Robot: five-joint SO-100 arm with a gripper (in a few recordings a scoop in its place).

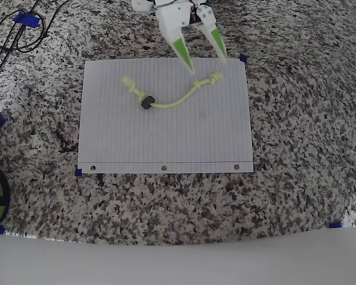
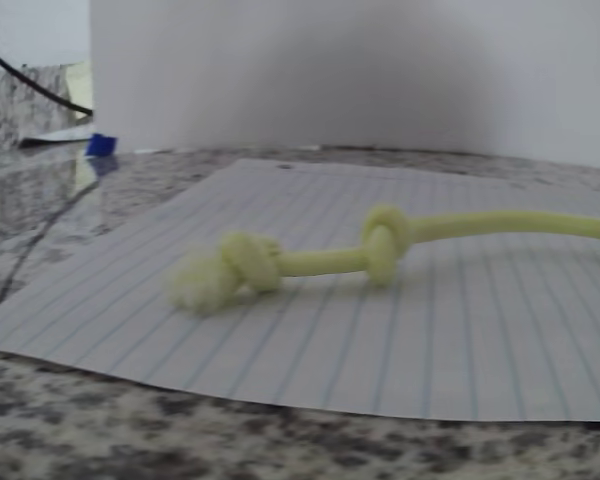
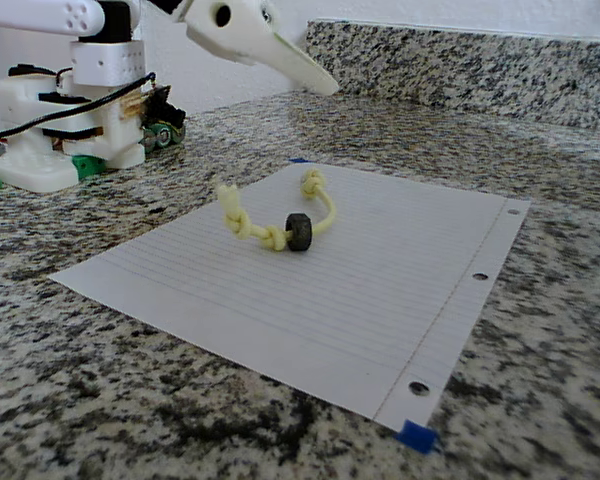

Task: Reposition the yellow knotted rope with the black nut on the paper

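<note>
Overhead view: the paper lies flat on the granite counter, square to the frame, its punched-hole edge toward the near counter edge. Small blue tape pieces sit at some of its corners.

The yellow knotted rope rests on the far half of the paper, running from a knotted end near the far-left part of the sheet to a knotted, frayed end near the far-right corner. The black nut is threaded on the rope, closer to the left-hand knots, and stands on the sheet.

The end effector hangs over the far edge of the paper, fingers spread apart with a clear gap between the green-faced tips — nothing is gripped. Its tips lie just beside the rope's right-hand knotted end; whether they touch the sheet cannot be told from above. In the fixed view the end effector stands well above the counter, clear of the rope and the nut.

Wrist view: the frayed end and two knots of the rope lie on the ruled sheet, close ahead of the camera — the fingers themselves are out of frame.

Black cables loop at the far-left corner of the counter, off the paper.
</note>
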